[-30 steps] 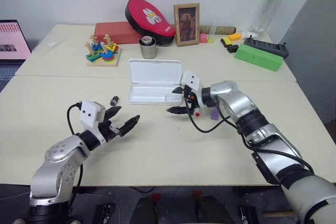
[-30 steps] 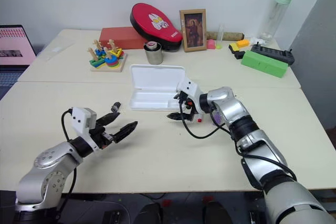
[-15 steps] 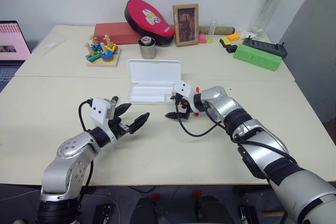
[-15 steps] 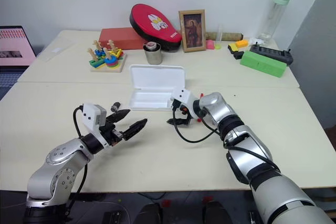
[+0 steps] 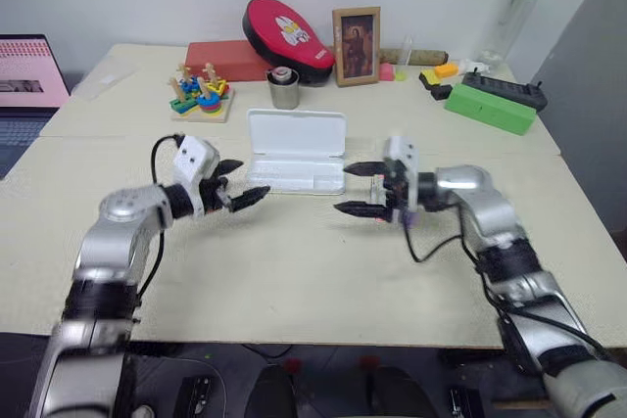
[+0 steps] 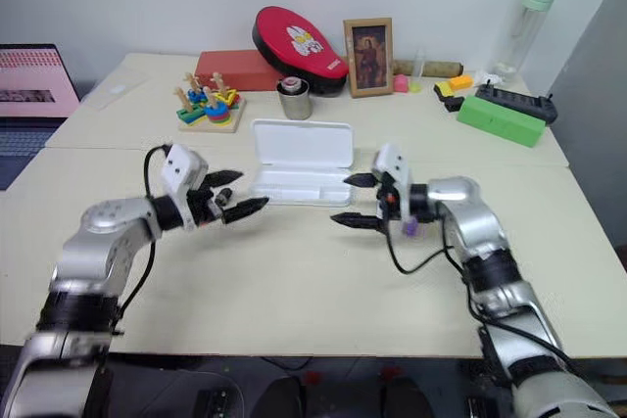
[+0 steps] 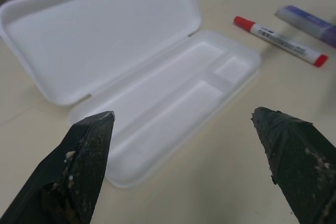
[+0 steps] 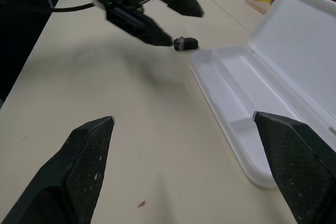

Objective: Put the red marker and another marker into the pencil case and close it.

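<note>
The pencil case lies open mid-table, its lid raised behind the empty tray. On the table off the tray's right end lie the red marker and, just beyond it, the other marker, a lilac highlighter. My left gripper is open and hovers by the tray's left front corner, holding nothing. Also open and empty, my right gripper points left from just right of the case, with both markers behind its fingers. The right wrist view catches the left gripper too.
A small black cap rests by the tray's left end. At the back stand a red oval pouch, a picture frame, a metal cup, a wooden stacking toy, a green box and a bottle.
My left gripper has moved forward to the case's left end. The right gripper has drawn back rightward from the case's front. Both stay open, and the camera has shifted.
</note>
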You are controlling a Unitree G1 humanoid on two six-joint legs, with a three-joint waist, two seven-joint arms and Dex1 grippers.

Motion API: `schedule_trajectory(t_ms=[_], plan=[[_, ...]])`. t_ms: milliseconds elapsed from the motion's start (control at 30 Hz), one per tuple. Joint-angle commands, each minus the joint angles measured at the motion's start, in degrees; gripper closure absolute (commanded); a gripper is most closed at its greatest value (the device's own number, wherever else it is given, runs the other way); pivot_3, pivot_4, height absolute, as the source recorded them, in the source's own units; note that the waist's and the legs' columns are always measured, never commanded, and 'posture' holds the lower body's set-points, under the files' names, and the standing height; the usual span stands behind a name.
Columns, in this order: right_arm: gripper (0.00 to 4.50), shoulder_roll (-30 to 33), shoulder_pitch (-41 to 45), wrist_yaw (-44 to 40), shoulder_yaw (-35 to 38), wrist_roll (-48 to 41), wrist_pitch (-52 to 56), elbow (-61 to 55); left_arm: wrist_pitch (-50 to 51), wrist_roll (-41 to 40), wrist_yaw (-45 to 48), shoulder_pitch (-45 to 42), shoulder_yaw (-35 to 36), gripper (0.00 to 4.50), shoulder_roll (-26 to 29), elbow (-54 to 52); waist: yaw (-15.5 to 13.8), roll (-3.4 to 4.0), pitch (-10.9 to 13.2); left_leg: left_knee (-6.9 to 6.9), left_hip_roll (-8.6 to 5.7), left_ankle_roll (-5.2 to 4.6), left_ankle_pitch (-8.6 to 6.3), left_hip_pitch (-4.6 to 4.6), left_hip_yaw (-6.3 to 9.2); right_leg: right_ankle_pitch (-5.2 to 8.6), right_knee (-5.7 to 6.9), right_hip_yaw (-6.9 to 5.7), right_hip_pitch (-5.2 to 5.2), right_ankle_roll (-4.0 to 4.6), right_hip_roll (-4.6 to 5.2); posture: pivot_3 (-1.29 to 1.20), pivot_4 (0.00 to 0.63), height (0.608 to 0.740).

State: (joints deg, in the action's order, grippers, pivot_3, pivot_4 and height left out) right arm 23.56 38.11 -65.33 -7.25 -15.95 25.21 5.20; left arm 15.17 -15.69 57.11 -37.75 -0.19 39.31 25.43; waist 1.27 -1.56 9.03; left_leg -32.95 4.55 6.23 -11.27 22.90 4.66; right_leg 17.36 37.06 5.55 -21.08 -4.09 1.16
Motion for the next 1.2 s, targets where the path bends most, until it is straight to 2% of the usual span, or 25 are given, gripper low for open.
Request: schedule_trajectory(t_ms=[33,200,300,500,600,767,933,1000,1200], plan=[[0.03,2.59,-3.05,4.48,3.69,-4.23,6.59,-14.82,-7.21,4.89,7.45,-8.79,-4.49,0.0,-2.15,14.22,0.67,0.02,-0.01,0.01,0.0,-0.01,0.0,0.0,0.01,0.0,-0.01,-0.01,-0.01,0.0,-0.01,0.0,0.15,0.74],[0.03,4.12,-7.07,10.5,5.19,-5.62,11.44,-23.35,-13.53,10.27,13.4,-16.63,-8.69,0.0,-4.79,27.39,1.54,0.0,-0.04,0.03,0.01,-0.04,-0.01,-0.01,0.01,0.01,-0.02,0.06,-0.03,0.0,-0.06,0.0,0.15,0.74],[0.0,4.47,-8.2,12.58,5.39,-6.04,12.82,-25.48,-15.68,11.8,15.07,-18.64,-8.98,0.45,-5.49,31.38,1.76,0.0,-0.04,0.02,0.01,-0.04,0.0,0.05,0.01,0.01,-0.03,0.08,-0.05,0.0,-0.05,0.0,0.15,0.74],[0.0,4.92,-11.36,17.31,6.66,-7.29,14.57,-29.73,-19.78,17.72,15.45,-20.43,-11.44,1.7,-5.44,37.32,1.62,-0.03,-0.05,0.0,0.01,-0.06,0.01,0.04,0.02,0.01,0.0,0.07,-0.02,-0.01,-0.05,0.0,0.15,0.74],[0.0,5.12,-11.94,18.63,6.86,-7.56,14.76,-30.45,-19.59,17.95,16.58,-20.99,-10.75,2.28,-6.09,38.17,1.58,-0.04,-0.05,-0.01,0.01,-0.07,0.02,0.04,0.02,0.01,0.02,0.07,-0.01,-0.01,-0.04,0.0,0.15,0.74],[0.0,5.5,-12.06,19.82,6.52,-7.88,14.74,-30.82,-22.55,23.93,13.8,-20.49,-14.07,3.28,-5.31,39.61,1.53,-0.05,-0.06,-0.01,0.01,-0.09,0.03,0.03,0.02,0.01,0.03,0.06,0.0,-0.01,-0.04,0.0,0.15,0.74],[0.0,6.15,-11.67,20.47,6.53,-8.52,14.52,-30.56,-23.3,24.63,13.42,-20.84,-13.37,4.25,-5.49,40.66,1.53,-0.05,-0.08,-0.01,0.01,-0.1,0.04,0.01,0.02,0.01,0.04,0.07,0.01,-0.01,-0.04,0.0,0.15,0.74],[0.0,6.38,-11.65,20.67,6.47,-8.8,14.4,-30.47,-23.41,24.33,13.81,-20.85,-13.01,4.45,-5.58,40.68,1.51,-0.05,-0.08,-0.01,0.01,-0.12,0.06,0.0,0.02,0.01,0.08,0.07,0.01,-0.01,-0.04,0.0,0.15,0.74],[0.0,8.14,-11.94,19.46,7.65,-10.82,14.76,-31.57,-23.3,19.45,17.91,-19.43,-9.47,4.45,-5.26,35.58,1.54,-0.05,-0.09,-0.02,0.01,-0.19,0.11,0.0,0.01,-0.02,0.1,0.07,0.02,-0.06,-0.04,0.0,0.15,0.74]])
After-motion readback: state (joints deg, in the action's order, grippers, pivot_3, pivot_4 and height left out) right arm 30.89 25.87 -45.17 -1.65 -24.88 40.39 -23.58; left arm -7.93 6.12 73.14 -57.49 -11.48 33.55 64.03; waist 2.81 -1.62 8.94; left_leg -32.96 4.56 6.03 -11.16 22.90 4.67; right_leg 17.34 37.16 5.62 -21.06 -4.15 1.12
